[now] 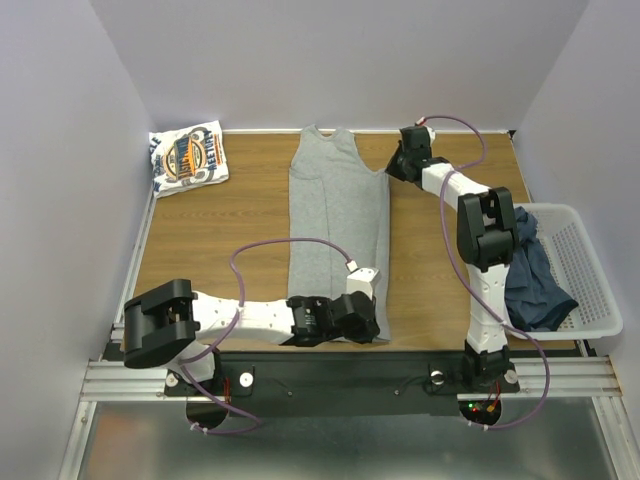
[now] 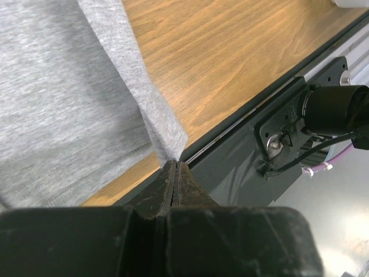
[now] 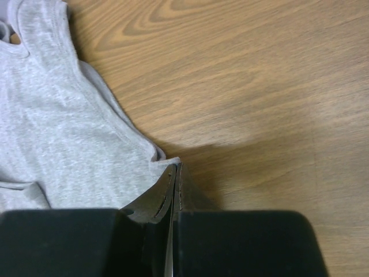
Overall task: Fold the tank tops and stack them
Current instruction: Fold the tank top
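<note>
A light heather grey tank top [image 1: 335,225] lies lengthwise down the middle of the table, straps at the far end. My left gripper [image 1: 372,322] is shut on its near right hem corner [image 2: 173,144] at the table's front edge. My right gripper [image 1: 398,163] is shut on its right edge below the armhole [image 3: 164,158]. A white tank top with a blue-and-orange logo [image 1: 188,157] lies folded at the far left. A dark slate-blue tank top hangs in the basket at the right.
A white plastic mesh basket [image 1: 585,265] stands at the table's right edge. The black front rail [image 2: 242,150] with a bolt and cables runs just past the grey hem corner. Bare wood [image 3: 259,75] lies right of the grey top.
</note>
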{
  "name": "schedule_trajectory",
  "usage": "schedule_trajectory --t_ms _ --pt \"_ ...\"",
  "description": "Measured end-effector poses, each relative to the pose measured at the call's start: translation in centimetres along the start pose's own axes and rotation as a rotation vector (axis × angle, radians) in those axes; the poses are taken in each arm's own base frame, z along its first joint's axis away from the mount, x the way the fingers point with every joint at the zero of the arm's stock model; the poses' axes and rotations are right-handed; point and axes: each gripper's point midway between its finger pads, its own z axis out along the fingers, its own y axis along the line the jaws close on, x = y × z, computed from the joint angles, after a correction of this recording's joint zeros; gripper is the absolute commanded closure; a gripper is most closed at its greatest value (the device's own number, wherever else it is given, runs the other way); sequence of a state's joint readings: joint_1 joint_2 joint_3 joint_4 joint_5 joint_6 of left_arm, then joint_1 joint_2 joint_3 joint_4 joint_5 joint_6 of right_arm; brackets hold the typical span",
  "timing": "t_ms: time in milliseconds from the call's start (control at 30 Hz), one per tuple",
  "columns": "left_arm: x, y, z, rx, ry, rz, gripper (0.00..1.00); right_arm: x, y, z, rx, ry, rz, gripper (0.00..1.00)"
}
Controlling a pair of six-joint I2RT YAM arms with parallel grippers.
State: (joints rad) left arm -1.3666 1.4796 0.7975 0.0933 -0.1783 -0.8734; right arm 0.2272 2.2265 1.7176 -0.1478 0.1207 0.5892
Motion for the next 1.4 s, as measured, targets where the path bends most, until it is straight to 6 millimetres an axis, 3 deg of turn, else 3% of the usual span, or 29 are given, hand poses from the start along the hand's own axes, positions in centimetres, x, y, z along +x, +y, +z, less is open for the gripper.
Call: schedule_trajectory --t_ms 633,1033,1233,1400 --pt "0.4 1.7 -1.8 -0.004 -0.025 -0.052 1.00 1.6 2.9 -0.7 -0.016 -0.002 0.023 1.00" --pt "2.2 4.1 -2.2 -0.041 0.004 -0.072 1.00 1.9 6.9 -1.7 -0.071 -0.019 0.015 0.99" --pt "2.1 4.1 -2.6 -0.033 0.001 -0.082 1.00 1.5 9.1 -1.9 -0.106 -0.037 0.009 1.00" --pt "2.3 4.2 -2.7 -0.037 0.005 -0.089 1.00 2.3 10.0 -1.4 -0.115 -0.032 -0.001 1.00"
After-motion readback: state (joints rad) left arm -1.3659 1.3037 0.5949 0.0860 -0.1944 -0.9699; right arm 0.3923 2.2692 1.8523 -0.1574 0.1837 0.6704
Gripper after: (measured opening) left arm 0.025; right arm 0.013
